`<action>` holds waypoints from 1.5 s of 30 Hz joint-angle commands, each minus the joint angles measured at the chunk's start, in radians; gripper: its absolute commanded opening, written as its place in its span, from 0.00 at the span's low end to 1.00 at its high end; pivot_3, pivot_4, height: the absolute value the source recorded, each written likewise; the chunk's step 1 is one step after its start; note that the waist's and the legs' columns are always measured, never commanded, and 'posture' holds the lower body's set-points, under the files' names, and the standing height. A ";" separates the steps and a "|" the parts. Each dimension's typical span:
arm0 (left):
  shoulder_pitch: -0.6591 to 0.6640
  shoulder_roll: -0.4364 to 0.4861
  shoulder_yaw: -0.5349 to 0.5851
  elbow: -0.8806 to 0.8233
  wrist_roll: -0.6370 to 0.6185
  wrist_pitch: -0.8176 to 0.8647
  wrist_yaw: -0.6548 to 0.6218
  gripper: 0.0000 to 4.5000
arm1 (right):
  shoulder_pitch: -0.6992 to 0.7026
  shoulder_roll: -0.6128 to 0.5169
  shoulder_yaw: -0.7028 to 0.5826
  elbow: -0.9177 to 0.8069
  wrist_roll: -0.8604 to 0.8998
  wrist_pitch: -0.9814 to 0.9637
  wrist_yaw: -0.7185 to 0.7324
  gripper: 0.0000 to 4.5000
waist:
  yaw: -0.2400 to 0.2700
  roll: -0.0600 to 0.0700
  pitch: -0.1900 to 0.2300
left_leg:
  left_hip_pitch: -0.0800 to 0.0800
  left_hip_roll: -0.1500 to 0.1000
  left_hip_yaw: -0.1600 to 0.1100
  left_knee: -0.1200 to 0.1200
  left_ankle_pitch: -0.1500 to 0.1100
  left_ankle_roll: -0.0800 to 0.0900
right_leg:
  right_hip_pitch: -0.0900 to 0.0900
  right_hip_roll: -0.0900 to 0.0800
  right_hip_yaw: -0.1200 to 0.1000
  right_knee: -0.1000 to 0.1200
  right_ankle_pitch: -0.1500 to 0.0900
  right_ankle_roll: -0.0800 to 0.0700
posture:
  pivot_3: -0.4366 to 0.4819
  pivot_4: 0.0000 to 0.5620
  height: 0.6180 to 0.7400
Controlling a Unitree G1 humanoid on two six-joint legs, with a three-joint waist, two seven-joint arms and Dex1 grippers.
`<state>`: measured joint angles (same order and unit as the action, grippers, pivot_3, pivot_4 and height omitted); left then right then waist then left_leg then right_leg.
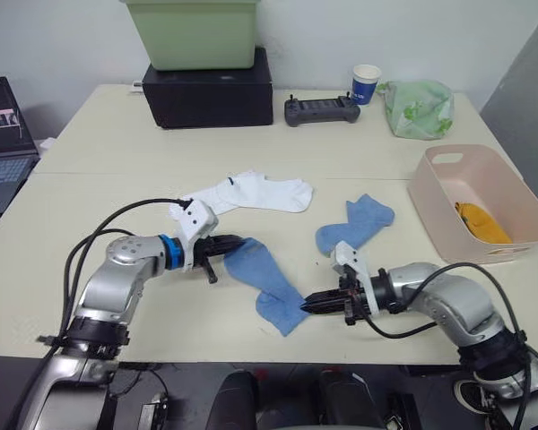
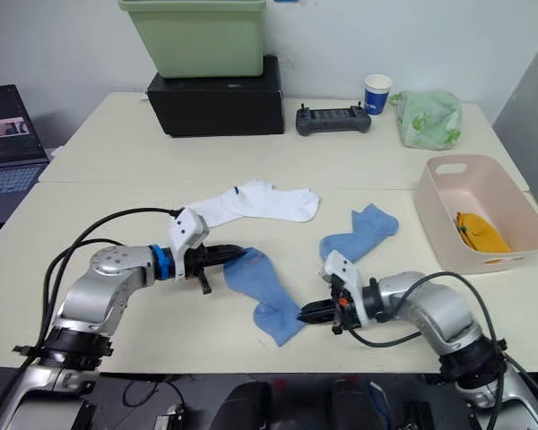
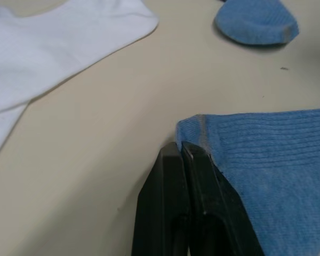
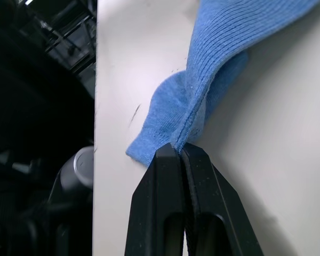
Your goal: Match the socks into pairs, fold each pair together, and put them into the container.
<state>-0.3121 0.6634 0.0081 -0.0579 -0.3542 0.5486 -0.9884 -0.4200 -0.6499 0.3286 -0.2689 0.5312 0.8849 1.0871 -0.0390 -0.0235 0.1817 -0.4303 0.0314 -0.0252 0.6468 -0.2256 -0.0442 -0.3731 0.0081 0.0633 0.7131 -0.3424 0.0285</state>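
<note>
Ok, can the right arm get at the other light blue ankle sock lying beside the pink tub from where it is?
Probably not yet: the right gripper is shut on the near blue sock. The far light blue sock lies unobstructed on the table just beyond it.

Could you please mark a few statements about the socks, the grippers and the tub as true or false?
1. Both grippers pinch the same light blue sock. True: left gripper at one end, right gripper at the other.
2. The pink tub is empty. False: something mustard-orange lies inside.
3. The other blue sock lies flat on the table. True.
4. The white socks are in the tub. False: they lie on the table.
</note>
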 commanded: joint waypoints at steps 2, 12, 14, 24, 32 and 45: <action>0.129 0.042 0.119 -0.325 -0.203 0.197 0.021 0.00 | -0.096 -0.083 0.003 0.022 -0.012 -0.070 0.151 0.01 | -0.001 0.000 0.000 | 0.000 0.001 -0.001 0.000 0.000 0.000 | 0.000 0.000 0.000 0.000 0.000 0.000 | 0.48 0.27 1.00; 0.332 0.022 0.334 -0.693 -0.647 0.506 0.263 0.00 | -0.137 -0.289 -0.028 -0.129 0.118 -0.011 0.389 0.01 | 0.007 0.000 0.000 | 0.000 0.000 -0.002 0.000 0.000 0.000 | 0.002 -0.002 0.000 -0.002 0.000 0.000 | 0.48 0.27 1.00; 0.378 0.019 0.375 -0.725 -0.757 0.527 0.323 0.00 | -0.107 -0.329 -0.018 -0.164 0.133 -0.013 0.427 0.01 | 0.008 0.000 0.000 | 0.000 0.001 -0.002 0.000 0.000 0.000 | 0.002 -0.002 0.000 -0.002 0.000 0.000 | 0.48 0.27 1.00; 0.500 0.020 0.206 -0.552 -0.521 0.323 0.387 0.00 | -0.270 -0.075 0.205 0.315 -0.131 -0.247 0.472 0.01 | -0.002 0.000 0.001 | 0.017 -0.001 0.001 -0.002 0.000 0.000 | 0.017 0.000 0.003 -0.004 -0.002 -0.003 | 0.48 0.27 1.00; 0.383 -0.036 0.192 -0.391 -0.378 0.132 0.363 0.00 | -0.450 0.072 0.259 0.710 -0.381 -0.589 0.468 0.01 | 0.009 0.000 0.002 | 0.013 0.000 -0.002 -0.002 0.000 0.000 | 0.017 -0.002 -0.001 -0.009 -0.002 -0.005 | 0.48 0.27 1.00; 0.357 -0.068 0.166 -0.316 -0.294 0.060 0.336 0.09 | -0.502 0.135 0.076 0.815 -0.391 -0.635 0.398 0.31 | 0.007 0.000 0.002 | 0.014 0.000 -0.002 -0.003 0.000 0.000 | 0.019 -0.003 -0.002 -0.009 -0.002 -0.004 | 0.48 0.27 1.00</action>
<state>0.0394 0.6028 0.1518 -0.3666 -0.6429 0.6295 -0.6515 -0.9210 -0.5000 0.4612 0.5902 0.1142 0.2374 1.5028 -0.0324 -0.0232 0.1835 -0.4164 0.0308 -0.0277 0.6442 -0.2258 -0.0445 -0.3541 0.0045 0.0609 0.7036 -0.3446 0.0241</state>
